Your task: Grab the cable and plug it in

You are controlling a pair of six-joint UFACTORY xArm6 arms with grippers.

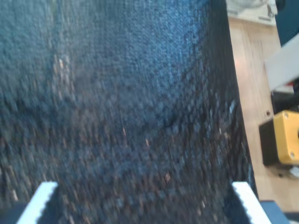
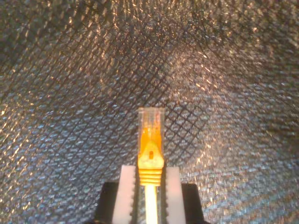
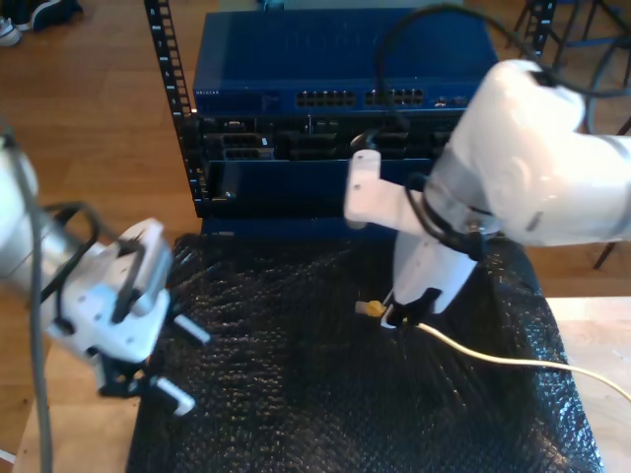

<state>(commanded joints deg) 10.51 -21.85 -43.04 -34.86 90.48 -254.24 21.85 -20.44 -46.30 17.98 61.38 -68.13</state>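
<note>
My second gripper [image 2: 150,193] clamps yellow network cable [image 3: 513,363] just behind clear plug [image 2: 151,120], plug protruding at 12 o'clock for insertion. My first gripper [image 1: 140,205] spread, empty, over black mat [image 3: 296,394].

My first gripper [image 1: 140,205] spread — my second gripper [image 2: 150,186] clamped.

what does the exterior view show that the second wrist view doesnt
Exterior view: the blue rack of network gear behind the mat, the cable's long yellow run trailing toward that view's right, and my first gripper open at that view's left.

Second wrist view: close detail of the clear plug and its ribbed yellow boot, sticking out past the jaws.

Both: my second gripper shut on the cable just behind the plug, over the black mat.
</note>
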